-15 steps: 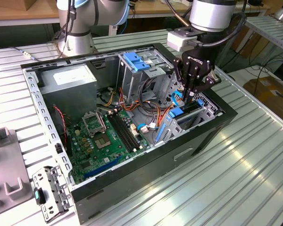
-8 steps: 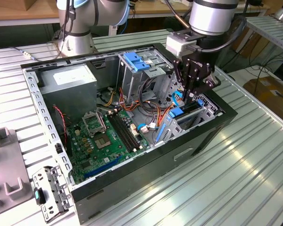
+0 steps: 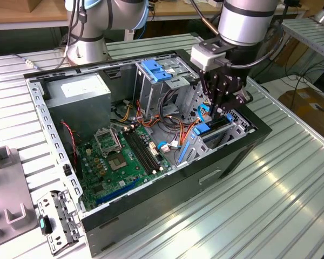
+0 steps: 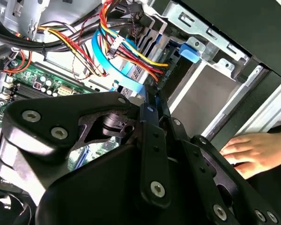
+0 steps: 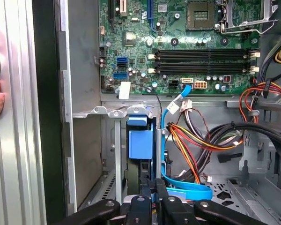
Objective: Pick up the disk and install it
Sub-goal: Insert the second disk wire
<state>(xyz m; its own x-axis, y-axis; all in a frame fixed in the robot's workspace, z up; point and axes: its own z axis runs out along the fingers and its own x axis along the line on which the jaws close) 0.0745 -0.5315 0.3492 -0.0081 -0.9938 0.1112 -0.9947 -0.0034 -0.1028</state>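
The disk (image 5: 141,147) stands on edge in the drive bay (image 3: 235,135) of the computer case (image 3: 216,178), the tool (image 5: 152,199) closed on its top edge; ideally press straight down, clear of the cables (image 5: 196,140).

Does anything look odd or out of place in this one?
Yes: a person's hand rests beside the open computer case in both wrist views, close to the gripper, which is down at the drive bay over the blue-framed disk. Nothing looks spilled or broken.
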